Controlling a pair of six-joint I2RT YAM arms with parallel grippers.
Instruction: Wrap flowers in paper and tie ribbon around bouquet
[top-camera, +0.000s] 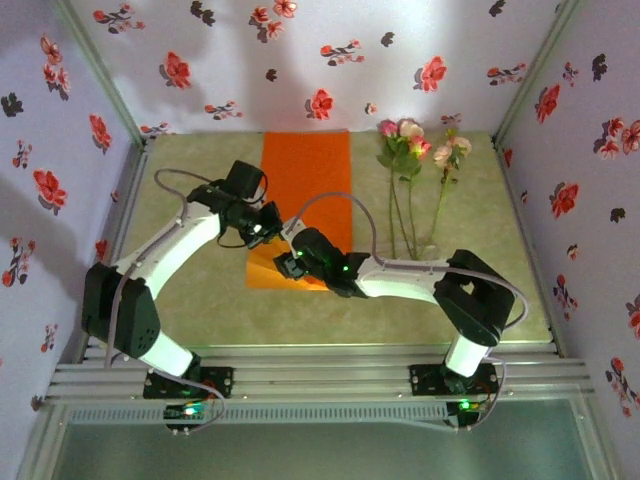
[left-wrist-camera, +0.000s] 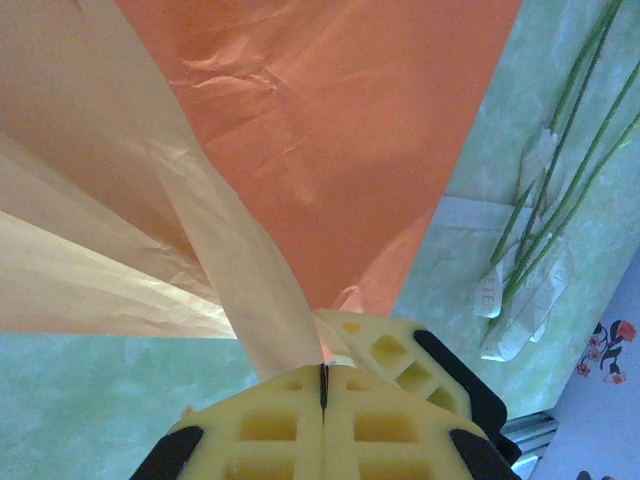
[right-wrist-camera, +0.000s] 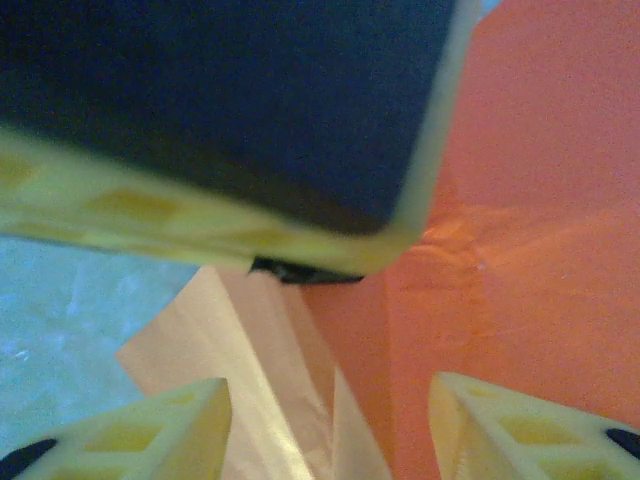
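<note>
While the left end effector (top-camera: 262, 228) is clamped shut on a lifted fold of the paper (top-camera: 305, 170), the right end effector (top-camera: 290, 265) sits just beside it at the sheet's near edge. Its fingers (right-wrist-camera: 200, 430) stand apart on either side of the fold and grip nothing. The left wrist view shows the pale underside of the orange sheet drawn up into the closed tips (left-wrist-camera: 323, 375). The rest of the sheet lies flat on the surface (top-camera: 200, 300).

The flowers (top-camera: 410, 140) lie well apart to the right, stems toward the arms. A pale strip that seems to be the ribbon (left-wrist-camera: 520, 300) lies under the stems.

Several things could go wrong from here:
- The two end effectors are crowded together, so if the right one closes slightly off line it could catch the left one's finger instead of the paper.
- The sheet looks thin and is already creased at the pinch. Pulling it in opposing directions would likely tear it or crumple it further.
- A shallow pinch could let the glossy paper slip free.
- Folding now would wrap nothing, since no stems lie on the sheet.
</note>
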